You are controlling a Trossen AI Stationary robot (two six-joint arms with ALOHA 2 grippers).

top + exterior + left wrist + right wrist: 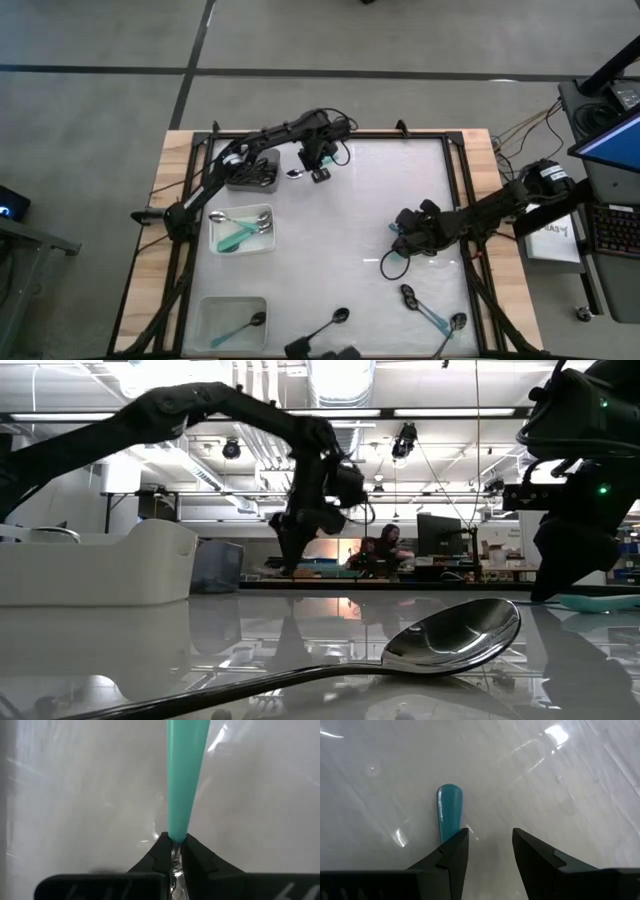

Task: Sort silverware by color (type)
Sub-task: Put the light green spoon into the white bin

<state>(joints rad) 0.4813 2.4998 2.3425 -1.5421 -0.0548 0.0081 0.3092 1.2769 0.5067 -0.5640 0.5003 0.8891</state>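
Left tool (172,852) clenched on teal-handled spoon (185,775) for sorting; right tool (490,850) released, beside teal handle (449,810) on counter (360,220).

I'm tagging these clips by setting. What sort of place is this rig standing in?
Probably a robotics lab or workshop: exposed ceiling ducts and strip lights overhead, benches with monitors behind the table, a person seated there, bare concrete floor.

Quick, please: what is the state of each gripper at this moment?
Left gripper: closed on a spoon with a teal handle, near the grey bin.
Right gripper: open, empty, just beside the teal handle of another spoon on the table.
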